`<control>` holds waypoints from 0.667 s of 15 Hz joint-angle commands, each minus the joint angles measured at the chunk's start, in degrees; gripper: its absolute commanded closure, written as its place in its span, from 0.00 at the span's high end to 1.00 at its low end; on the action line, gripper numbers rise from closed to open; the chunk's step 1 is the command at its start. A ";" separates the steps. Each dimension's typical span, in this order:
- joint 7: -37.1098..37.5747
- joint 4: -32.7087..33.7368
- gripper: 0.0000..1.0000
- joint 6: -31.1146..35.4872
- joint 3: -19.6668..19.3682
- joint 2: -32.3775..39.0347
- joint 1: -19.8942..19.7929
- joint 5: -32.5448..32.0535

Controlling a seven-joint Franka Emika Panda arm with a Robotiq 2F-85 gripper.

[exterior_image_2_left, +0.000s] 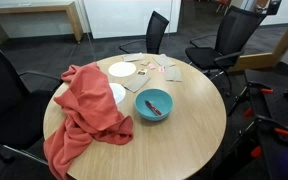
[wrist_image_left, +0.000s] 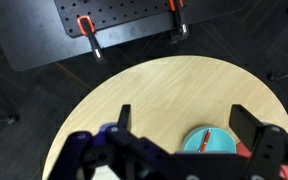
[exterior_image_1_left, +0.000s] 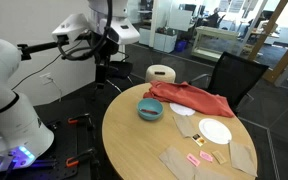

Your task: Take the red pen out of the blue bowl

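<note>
A blue bowl [exterior_image_1_left: 150,109] sits on the round wooden table [exterior_image_1_left: 134,140], next to a red cloth. It also shows in an exterior view [exterior_image_2_left: 142,100] and in the wrist view [wrist_image_left: 190,143]. A red pen [wrist_image_left: 206,140] lies inside it and also shows in an exterior view [exterior_image_2_left: 157,108]. My gripper [wrist_image_left: 184,120] is open and empty, well above the table and back from the bowl. In an exterior view my gripper [exterior_image_1_left: 103,62] hangs above the table's edge on my side.
A crumpled red cloth [exterior_image_2_left: 89,115] drapes over the table edge beside the bowl. White plates [exterior_image_2_left: 122,69], brown napkins and small pink items [exterior_image_1_left: 199,158] lie on the table. Black chairs [exterior_image_2_left: 234,35] and a round stool [exterior_image_1_left: 161,73] stand around it.
</note>
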 commanded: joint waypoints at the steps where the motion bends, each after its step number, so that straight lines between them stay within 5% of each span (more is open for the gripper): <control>1: -0.42 0.08 1.00 -0.12 0.67 0.09 -0.77 0.41; 10: 2.85 1.02 1.00 5.41 3.13 3.62 -0.24 0.83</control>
